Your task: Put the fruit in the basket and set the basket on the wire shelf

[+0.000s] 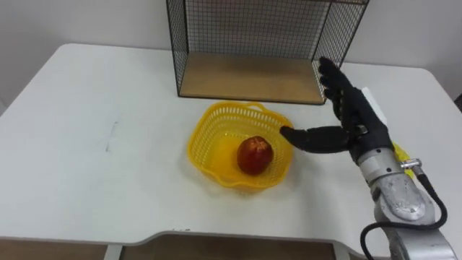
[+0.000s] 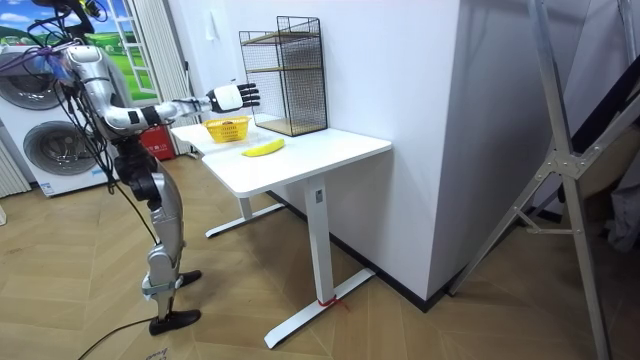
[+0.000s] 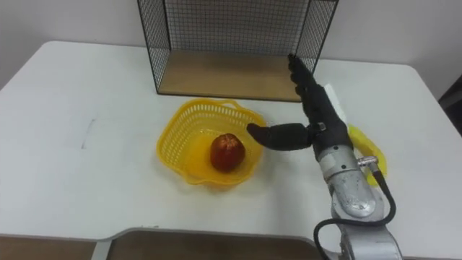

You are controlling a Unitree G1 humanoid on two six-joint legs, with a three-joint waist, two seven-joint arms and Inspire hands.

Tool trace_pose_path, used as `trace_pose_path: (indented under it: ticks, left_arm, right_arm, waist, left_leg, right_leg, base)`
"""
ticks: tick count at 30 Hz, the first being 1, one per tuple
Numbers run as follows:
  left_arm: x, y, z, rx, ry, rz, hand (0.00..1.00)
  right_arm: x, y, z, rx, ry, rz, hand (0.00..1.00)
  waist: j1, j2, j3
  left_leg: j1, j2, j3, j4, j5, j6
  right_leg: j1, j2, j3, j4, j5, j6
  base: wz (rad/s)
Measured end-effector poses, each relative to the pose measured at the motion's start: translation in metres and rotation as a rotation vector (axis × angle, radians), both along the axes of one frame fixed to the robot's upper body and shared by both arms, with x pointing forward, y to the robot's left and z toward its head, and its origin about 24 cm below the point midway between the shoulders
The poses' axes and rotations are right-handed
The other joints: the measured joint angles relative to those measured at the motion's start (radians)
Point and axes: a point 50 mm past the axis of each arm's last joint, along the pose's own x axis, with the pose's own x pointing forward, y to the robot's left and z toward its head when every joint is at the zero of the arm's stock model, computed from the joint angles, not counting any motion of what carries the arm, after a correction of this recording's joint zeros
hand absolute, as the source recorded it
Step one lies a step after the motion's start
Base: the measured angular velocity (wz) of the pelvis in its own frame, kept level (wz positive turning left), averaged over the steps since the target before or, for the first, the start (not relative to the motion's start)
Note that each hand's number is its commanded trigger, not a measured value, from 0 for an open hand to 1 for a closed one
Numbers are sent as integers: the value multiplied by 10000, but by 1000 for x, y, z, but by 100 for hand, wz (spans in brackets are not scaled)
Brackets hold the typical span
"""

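Observation:
A yellow plastic basket [image 1: 204, 148] sits on the white table [image 1: 94, 130], just in front of the wire shelf [image 1: 245, 76]. A red apple [image 1: 255, 154] lies inside the basket. My right hand [image 1: 357, 115] hovers just right of the basket, open, with straight fingers pointing towards the shelf and the thumb reaching towards the basket rim. It holds nothing. Beneath my right wrist a yellow banana [image 1: 399, 154] lies on the table, mostly hidden; it shows whole as the banana [image 2: 263, 148] in the room view.
The wire shelf has a wooden floor and an open front facing me. The table's front edge runs close below the basket. In the room view I stand at the table's long front side, with a washing machine [image 2: 50, 140] behind me.

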Motion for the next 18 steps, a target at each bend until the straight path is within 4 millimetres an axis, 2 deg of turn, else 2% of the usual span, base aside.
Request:
trace_pose_path:
  ticks: [3,10,18]
  left_arm:
    - [-3,1,0,-6,47,89,0]
    - [-9,1,0,16,151,103,0]
    - [4,5,4,150,-470,95,0]
  right_arm:
    - [1,-17,9,99,-464,-1087,0]
    - [3,-32,21,204,-1083,-2007,0]
    - [4,-42,28,26,-1456,-2756,0]
  waist:
    - [-41,-3,-4]
    - [-245,-89,1]
    - [-304,-316,86]
  left_leg:
    - [39,-3,8,-73,4,6]
    - [188,-6,26,-212,43,-6]
    - [112,-12,25,-167,44,-3]
  right_leg:
    - [-17,-3,7,4,0,0]
    - [14,-6,3,9,0,0]
    - [5,-11,-25,11,0,0]
  base:
    - [0]
    - [0]
    - [0]
